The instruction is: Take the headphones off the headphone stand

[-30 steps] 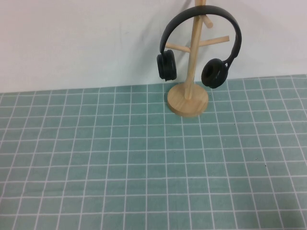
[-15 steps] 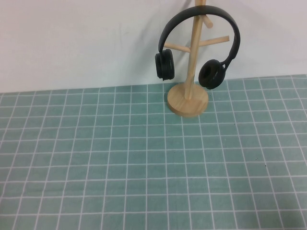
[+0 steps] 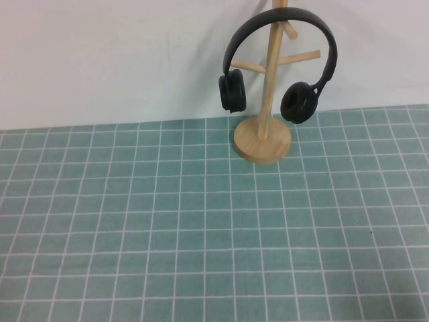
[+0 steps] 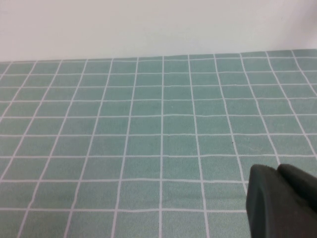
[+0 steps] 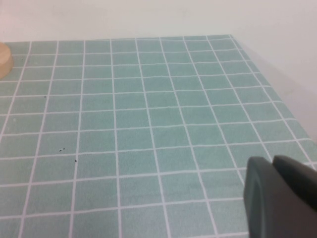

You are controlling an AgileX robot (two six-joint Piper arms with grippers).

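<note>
The matte black headphones hang by their headband over the top of the light wooden headphone stand, one ear cup on each side of the pole. The stand is upright at the back of the green grid mat, right of centre. Neither gripper shows in the high view. My left gripper shows only in the left wrist view, shut and empty, low over bare mat. My right gripper shows only in the right wrist view, shut and empty over the mat. The edge of the stand's base shows there, well away from it.
The green mat with white grid lines covers the table. A white wall rises just behind the stand. The mat's right edge runs close to my right gripper, with white surface beyond it.
The headphones sway slightly on the stand: the ear cups swung a little left, then back right. Nothing else has moved.
</note>
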